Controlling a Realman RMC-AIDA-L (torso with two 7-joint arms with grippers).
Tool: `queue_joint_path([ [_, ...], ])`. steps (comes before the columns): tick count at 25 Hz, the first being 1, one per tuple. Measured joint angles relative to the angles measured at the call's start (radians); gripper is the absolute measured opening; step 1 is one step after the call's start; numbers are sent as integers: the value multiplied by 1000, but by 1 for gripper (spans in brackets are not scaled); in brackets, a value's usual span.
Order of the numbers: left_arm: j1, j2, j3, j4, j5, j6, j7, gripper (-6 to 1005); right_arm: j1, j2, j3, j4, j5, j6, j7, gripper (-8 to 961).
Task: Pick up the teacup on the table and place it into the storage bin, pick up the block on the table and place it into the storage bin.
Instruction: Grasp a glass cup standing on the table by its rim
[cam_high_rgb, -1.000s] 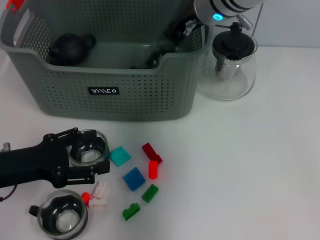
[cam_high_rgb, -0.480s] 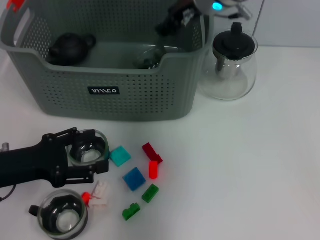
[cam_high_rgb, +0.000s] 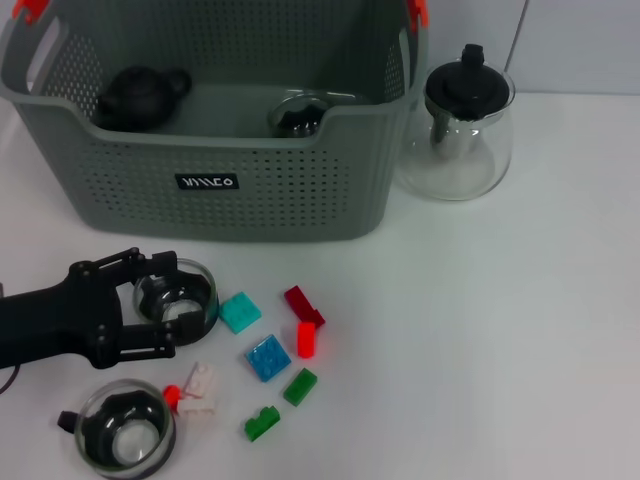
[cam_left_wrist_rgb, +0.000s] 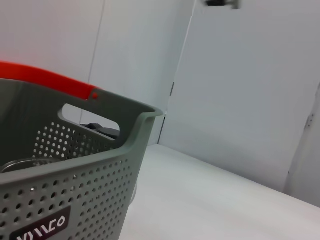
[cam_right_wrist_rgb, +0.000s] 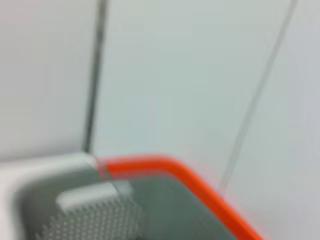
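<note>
1. On the white table's near-left part, in the head view, the left gripper (cam_high_rgb: 170, 310) is open above a clear glass teacup with a dark base (cam_high_rgb: 178, 300), one black finger (cam_high_rgb: 110, 265) toward the cup's far side and one toward its near side, with the rim below them.
2. The fingers are open and have not clenched on the glass; the cup appears to sit on the table.
3. The black left arm reaches in from the left edge, nearly level but well above the table, so the cup lies below the gripper's tips.
4. The large grey perforated plastic storage bin with orange handle clips (cam_high_rgb: 230, 190) stands just beyond the cup, so the cup's way in, once it is gripped, is up and away from the robot over the near wall.
5. A second glass teacup (cam_high_rgb: 125, 435) sits nearer the robot, and a third (cam_high_rgb: 300, 112) lies inside the bin beside a black teapot (cam_high_rgb: 140, 95).
6. Small blocks lie scattered to the right of the gripper: a teal one (cam_high_rgb: 240, 311) just beside the cup, a blue one (cam_high_rgb: 268, 358), red, green and white ones near it.
7. The right gripper is out of sight, and its wrist camera shows only the bin's orange-edged rim (cam_right_wrist_rgb: 200, 190), so that arm seems raised near the bin.
</note>
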Motion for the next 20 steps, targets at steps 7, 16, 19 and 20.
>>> queue_joint_path([
  [7,0,8,-14,12,1,31,-11,806,-295,-5,13,-205,411,-225,-191,803],
  [16,14,20,-23,217,74,117,-151,803,-455,-3,67,-40,551,-596,-393,925],
  [19,15,16,-18,370,166,168,-223,802,-457,-5,67,61,530,-682,-457,938],
  [20,15,16,-14,399,181,177,-236,802,-456,-6,69,83,516,-691,-466,942],
])
